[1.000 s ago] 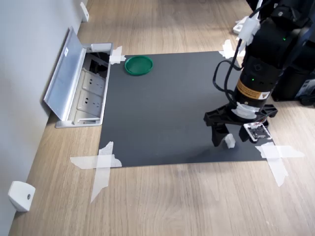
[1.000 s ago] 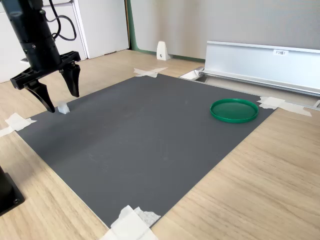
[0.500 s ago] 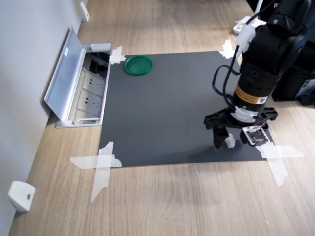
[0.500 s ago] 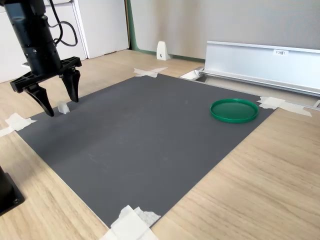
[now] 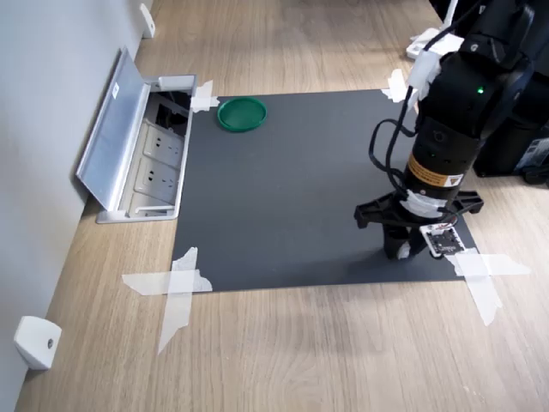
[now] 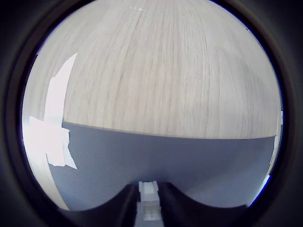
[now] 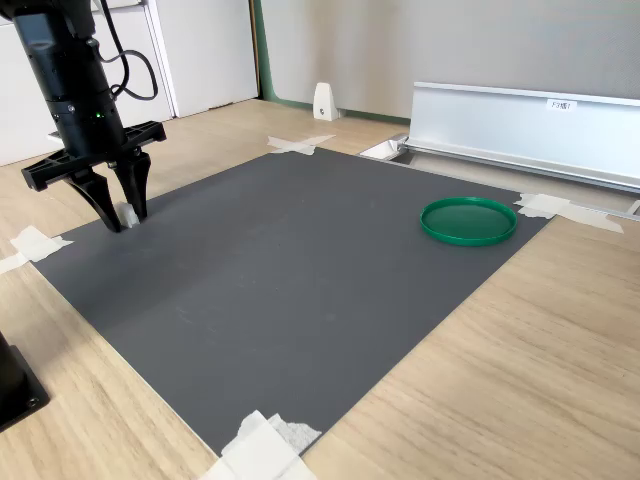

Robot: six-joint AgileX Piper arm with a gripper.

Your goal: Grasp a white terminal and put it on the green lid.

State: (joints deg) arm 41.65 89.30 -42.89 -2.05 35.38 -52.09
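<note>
Tape (image 7: 262, 448) in crossed white strips pins the nearest corner of the dark grey rectangular mat (image 7: 300, 270) to the light wooden desk (image 7: 520, 360) in the second exterior view. Farther back along the second exterior view's left, the black gripper (image 7: 125, 215) of the arm points straight down at the mat's edge. Its jaws are drawn in close on either side of the tiny white plastic terminal (image 7: 130, 214), which stands on the mat; the wrist view shows the small block (image 6: 149, 201) pressed between the two dark fingers. In the first exterior view the same gripper (image 5: 403, 251) stands near a taped corner on the first exterior view's right. Well apart from it, across the mat, the flat round dark-green plastic lid (image 7: 468, 220) lies on the mat near the far corner. Beyond it a silver metal floor-box cover (image 7: 530, 130) stands tilted open.
</note>
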